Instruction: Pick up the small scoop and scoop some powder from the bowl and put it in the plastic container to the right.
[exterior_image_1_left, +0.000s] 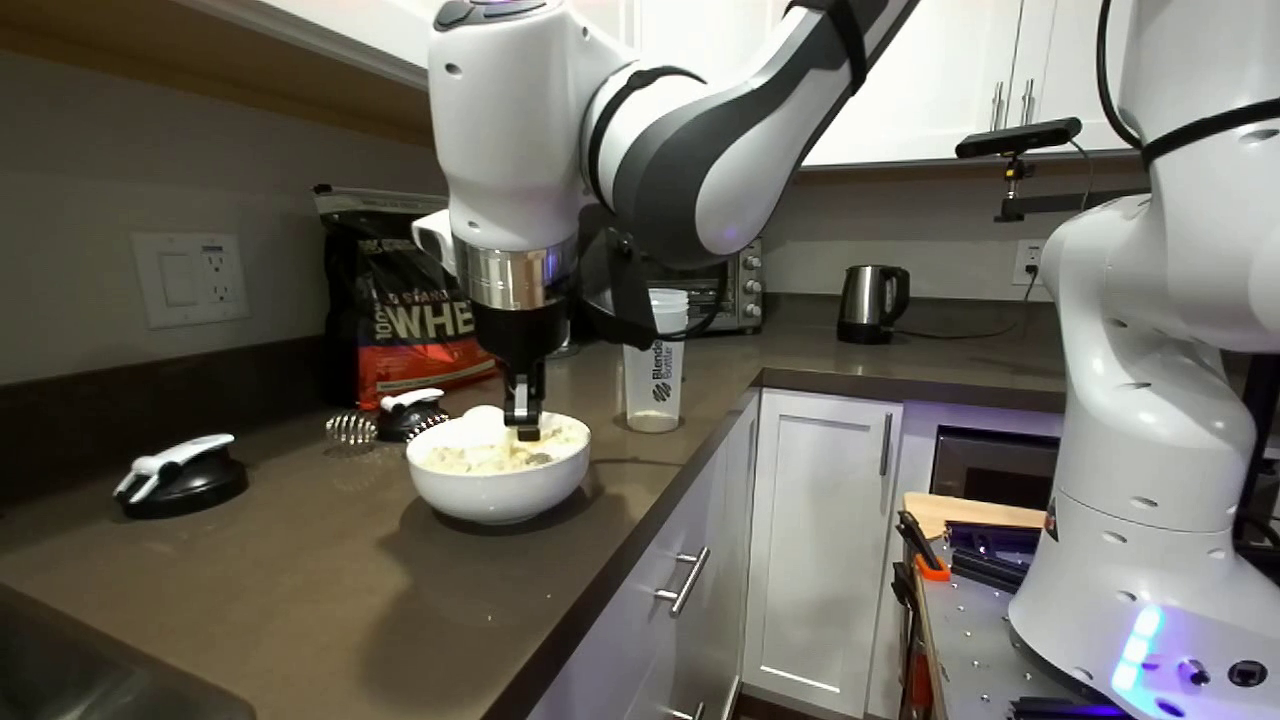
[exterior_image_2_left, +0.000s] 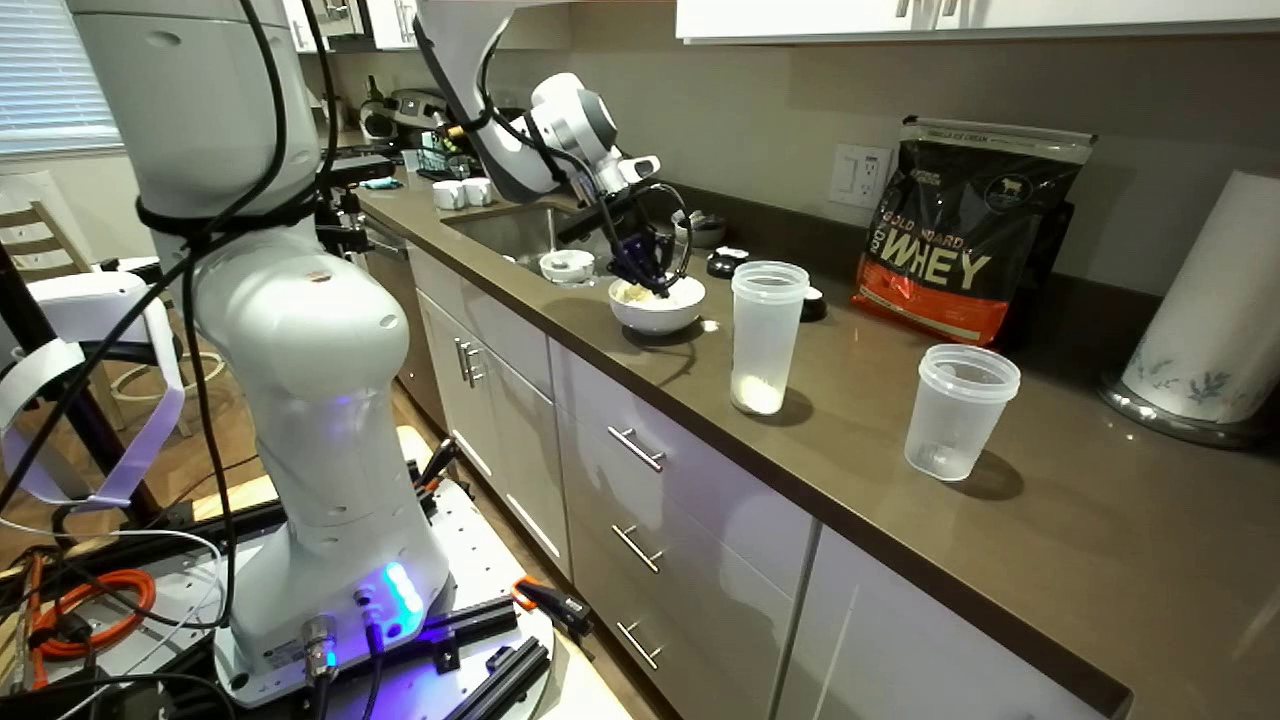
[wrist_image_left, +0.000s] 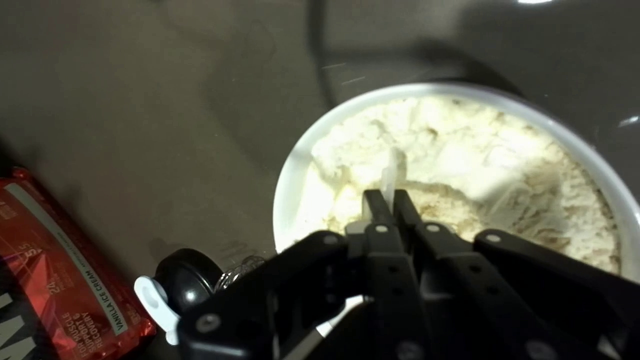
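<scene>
1. The scooping step is judged to be in hand: the scoop (wrist_image_left: 388, 181) is gripped by its pale handle in the closed end effector (wrist_image_left: 387, 197), low at the powder (wrist_image_left: 450, 142) in the white bowl (exterior_image_1_left: 500, 494) on the worktop (exterior_image_1_left: 300, 580).

2. The intended container is taken to be the tall clear cup (exterior_image_2_left: 766, 325), set upright near the bowl, with what looks like powder at its base. A second clear cup (exterior_image_2_left: 955, 415) is seen farther off.

3. Next, a load must be gathered and kept level, raised past the bowl's rim, carried to the tall clear cup and tipped over its mouth; spillage could be caused by an early tilt.

4. The scoop's hollow is masked by the end effector in the wrist view, so its load cannot be told. Whether a white rounded shape (exterior_image_1_left: 484, 422) in an exterior view is scoop or powder is unclear.

5. The whey bag (exterior_image_2_left: 965, 235) is cut off in the wrist view.
</scene>
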